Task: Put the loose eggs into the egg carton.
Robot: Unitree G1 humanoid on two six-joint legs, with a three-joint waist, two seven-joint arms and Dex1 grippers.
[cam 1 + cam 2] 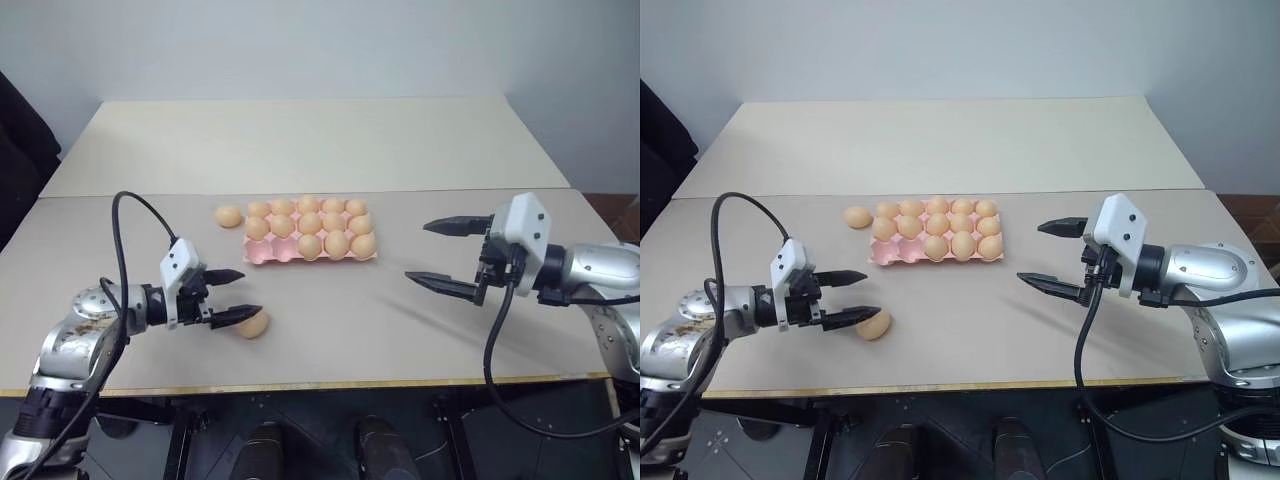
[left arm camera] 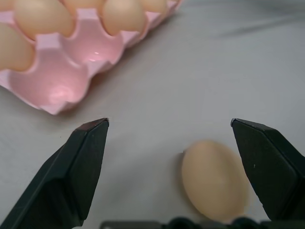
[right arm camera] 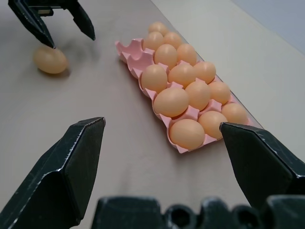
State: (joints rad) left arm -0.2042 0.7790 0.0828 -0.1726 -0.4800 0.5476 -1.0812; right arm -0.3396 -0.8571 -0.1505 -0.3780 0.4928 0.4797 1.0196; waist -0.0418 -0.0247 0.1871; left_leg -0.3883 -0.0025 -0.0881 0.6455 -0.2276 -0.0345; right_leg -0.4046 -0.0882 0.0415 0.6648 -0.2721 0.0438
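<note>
Two beige tables [image 1: 300, 140] pushed together – pale wall [image 1: 320, 40] behind, dark floor [image 1: 300, 440] below

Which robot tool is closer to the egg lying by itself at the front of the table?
Left. The left tool is open right beside the egg, one finger just over it. The right tool hangs open far across the table, past the egg carton.

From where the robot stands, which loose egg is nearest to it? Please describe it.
On the beige table lies a pink egg carton. Nearer the robot, by the open left gripper, lies one egg. The other loose egg lies beside the carton.
</note>
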